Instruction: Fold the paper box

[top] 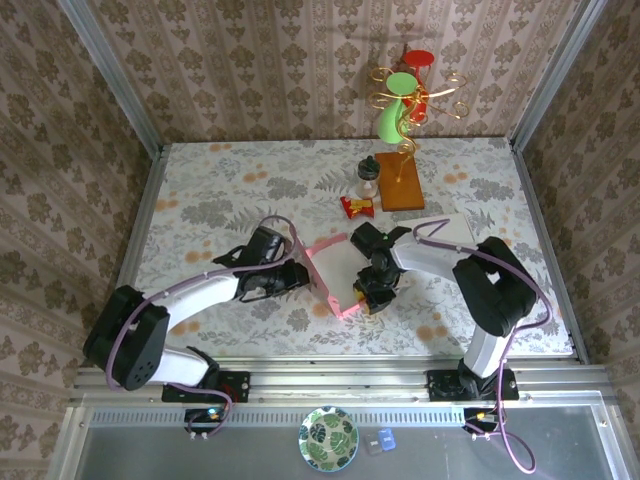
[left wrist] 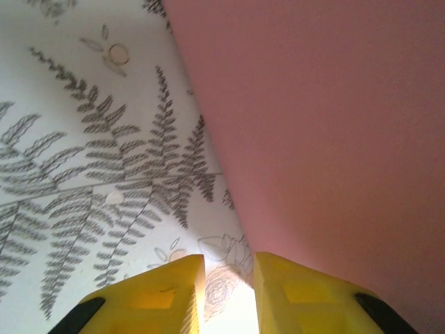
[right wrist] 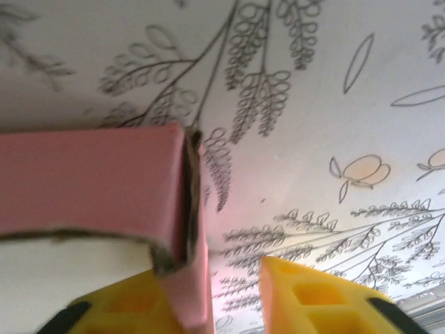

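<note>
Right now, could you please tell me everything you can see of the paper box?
The paper box is thin card, pink outside and white inside, lying part-folded on the patterned table. Its walls stand raised. One folded corner, with a raw greyish edge, lies against one of the spread right fingers; the left fingers sit beside a pink wall.

Paper box point(top: 338, 268): pink outside, white inside. Tablecloth point(top: 220, 190): white, with grey ferns and orange blossoms. Walls point(top: 250, 60): beige-brown damask stripes.
</note>
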{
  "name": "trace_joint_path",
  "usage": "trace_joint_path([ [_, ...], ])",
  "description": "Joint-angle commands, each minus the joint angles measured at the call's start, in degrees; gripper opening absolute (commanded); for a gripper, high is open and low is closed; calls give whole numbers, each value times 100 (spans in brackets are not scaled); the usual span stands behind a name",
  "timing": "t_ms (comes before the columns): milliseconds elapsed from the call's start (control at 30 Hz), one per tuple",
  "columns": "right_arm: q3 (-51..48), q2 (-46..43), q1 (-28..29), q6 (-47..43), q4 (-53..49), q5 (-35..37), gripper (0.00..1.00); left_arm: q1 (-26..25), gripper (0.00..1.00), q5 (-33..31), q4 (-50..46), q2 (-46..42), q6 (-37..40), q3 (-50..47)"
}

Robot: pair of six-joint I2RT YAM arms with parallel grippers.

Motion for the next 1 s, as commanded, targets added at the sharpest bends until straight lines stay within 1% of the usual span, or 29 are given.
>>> trace_joint_path([
  [0,559,-416,-15,-950,-524,527,57,-37,26,86,194,62,-68,250],
  [33,696,-468,-23,-1239,-668,603,59,-43,26,85,184,79,-55,267],
  [133,969,-709,-39,-2227,-826,877,61,-44,26,85,142,135,-16,338],
  [233,908,-1031,-107,-3542,-342,1120,61,-44,26,61,127,185,2,390],
  [267,873,-1108,-144,-4127,-186,1215,60,-44,26,42,106,191,11,403],
  [333,771,-1185,-246,-5223,-60,1434,57,-45,26,34,84,195,20,439],
  [367,716,-1167,-343,-5715,-80,1523,53,-45,26,23,67,194,25,453],
  [433,607,-1010,-596,-6513,-51,1353,47,-42,26,21,11,190,53,498],
  [500,567,-799,-823,-7095,-60,1092,41,-29,26,14,-32,191,72,516],
  [600,611,-530,-881,-7641,31,734,41,-18,26,19,-58,187,90,522],
  [667,667,-331,-887,-7767,77,629,40,-9,26,14,-82,188,92,531],
  [833,818,173,-887,-7720,237,500,41,16,26,6,-155,195,147,577],
  [967,965,522,-887,-7670,203,570,41,31,26,-2,-197,188,168,604],
])
